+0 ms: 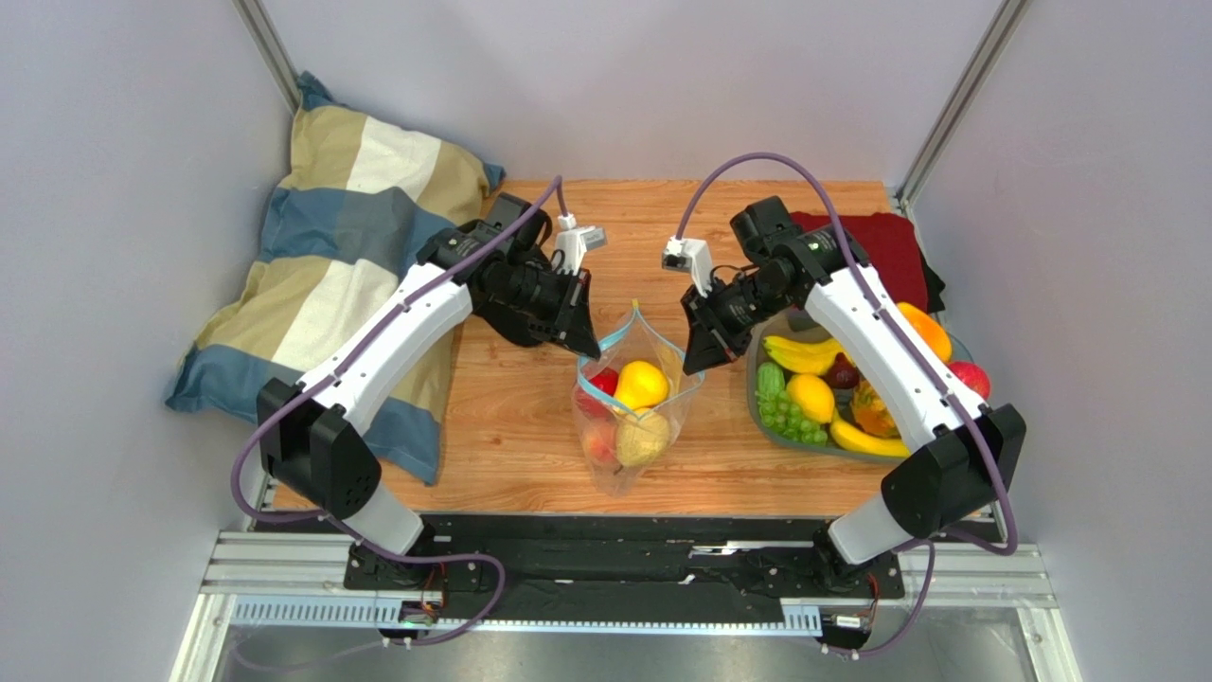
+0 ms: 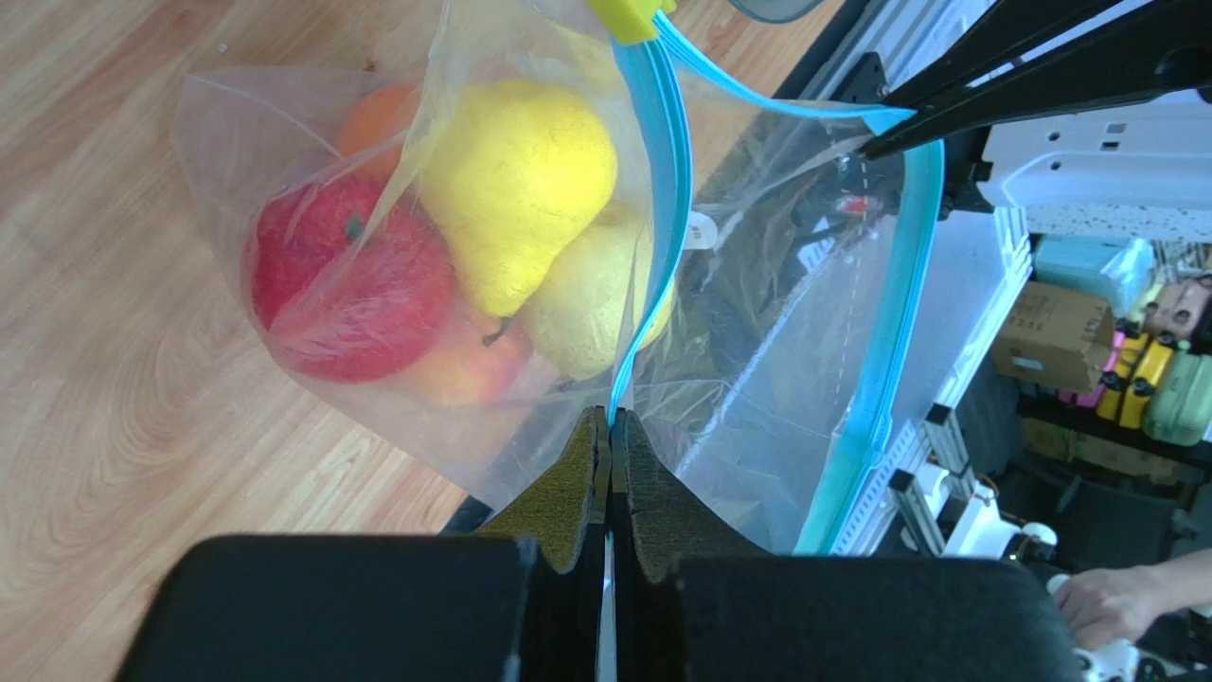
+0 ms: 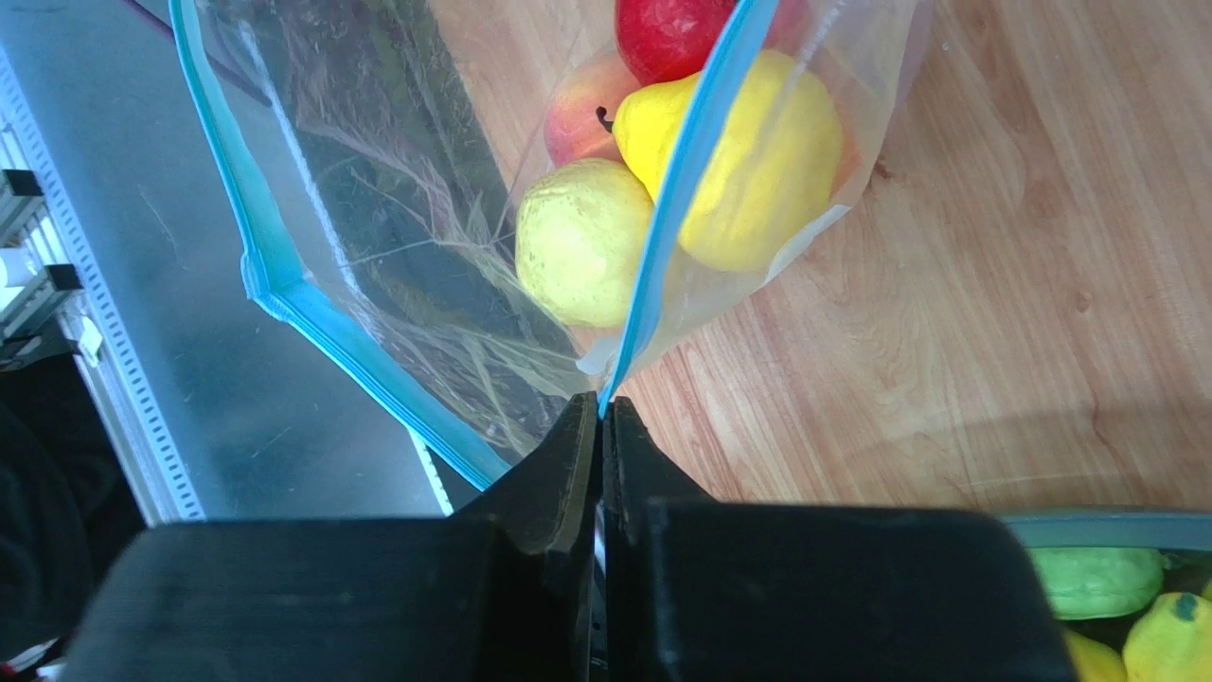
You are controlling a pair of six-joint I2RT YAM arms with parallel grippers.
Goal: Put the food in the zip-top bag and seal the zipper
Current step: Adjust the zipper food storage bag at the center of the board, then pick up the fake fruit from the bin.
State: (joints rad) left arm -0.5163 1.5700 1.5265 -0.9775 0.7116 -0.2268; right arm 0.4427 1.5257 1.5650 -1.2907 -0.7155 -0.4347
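Note:
The clear zip-top bag (image 1: 635, 412) hangs over the wooden table, held up between both grippers with its mouth spread open. Inside lie a yellow pear (image 2: 515, 182), a red fruit (image 2: 349, 277), a peach (image 2: 463, 367) and a pale yellow-green fruit (image 3: 583, 242). My left gripper (image 2: 610, 419) is shut on the light-blue zipper (image 2: 647, 213) at the bag's left side. My right gripper (image 3: 601, 405) is shut on the zipper strip (image 3: 683, 178) at the right side. The zipper's yellow end (image 2: 626, 17) shows at the top of the left wrist view.
A grey tray (image 1: 758, 412) at the right holds bananas (image 1: 800, 353), green grapes (image 1: 790, 417), an orange (image 1: 925, 331) and other fruit. A dark red cloth (image 1: 885, 245) lies behind it. A striped pillow (image 1: 342, 256) lies at the left.

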